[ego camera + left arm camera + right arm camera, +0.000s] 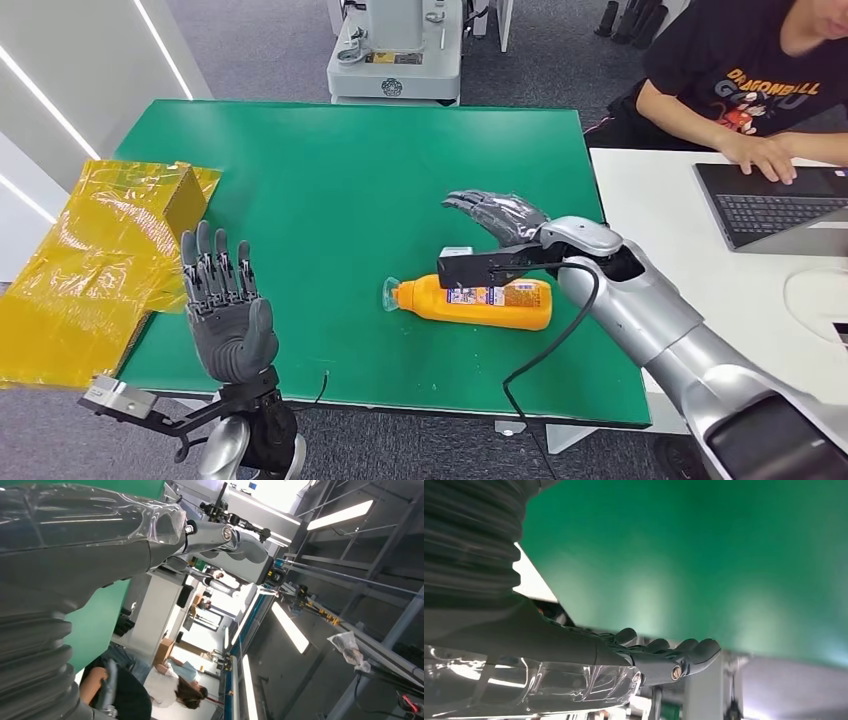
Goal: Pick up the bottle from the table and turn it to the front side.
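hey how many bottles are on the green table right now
1. The orange bottle lies on its side near the table's front right, cap pointing left, just below the open right hand. The yellow-wrapped box at the left edge could hide something.

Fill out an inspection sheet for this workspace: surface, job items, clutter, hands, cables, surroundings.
Surface: green table, a white table at its right.
Job's things: orange bottle lying on its side, cap towards the robot's left.
Clutter: box wrapped in yellow plastic over the left edge.
Hands: right hand open, above the bottle; left hand open, raised, fingers up.
Cables: black cable along the right arm.
Surroundings: person at a laptop; machine base behind.
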Controlling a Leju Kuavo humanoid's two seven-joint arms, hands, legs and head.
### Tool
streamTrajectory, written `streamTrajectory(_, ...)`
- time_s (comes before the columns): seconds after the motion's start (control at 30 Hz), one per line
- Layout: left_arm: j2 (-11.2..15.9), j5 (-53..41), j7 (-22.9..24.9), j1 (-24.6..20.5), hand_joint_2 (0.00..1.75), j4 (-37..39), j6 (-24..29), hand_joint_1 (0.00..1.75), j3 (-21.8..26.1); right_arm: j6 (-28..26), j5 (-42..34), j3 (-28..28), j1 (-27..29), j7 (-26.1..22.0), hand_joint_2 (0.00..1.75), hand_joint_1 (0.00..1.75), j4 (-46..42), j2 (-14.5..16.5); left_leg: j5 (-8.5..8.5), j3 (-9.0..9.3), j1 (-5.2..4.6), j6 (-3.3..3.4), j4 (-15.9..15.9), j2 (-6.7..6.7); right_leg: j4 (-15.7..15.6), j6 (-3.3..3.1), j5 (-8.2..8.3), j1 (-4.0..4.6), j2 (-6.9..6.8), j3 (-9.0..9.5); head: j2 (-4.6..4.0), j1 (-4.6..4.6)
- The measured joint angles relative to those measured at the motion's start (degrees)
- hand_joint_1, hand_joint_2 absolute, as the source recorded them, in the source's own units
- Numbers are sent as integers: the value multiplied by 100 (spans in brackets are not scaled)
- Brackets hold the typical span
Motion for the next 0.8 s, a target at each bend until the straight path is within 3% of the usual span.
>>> streamTrajectory(0.27,16,-37,0,-163,175,136,28,0,-162,-395,-324,745,80,7,175,0,1157,-8,0,-1,-1,0,0,-4,0,0,0,0,-3,0,0,0)
streamTrajectory(0.8,15,-153,0,-248,175,256,-109,0,-191,-967,-82,1305,289,168,175,0,2127,-9,-1,0,0,1,0,-2,0,2,-1,0,-1,1,0,-1)
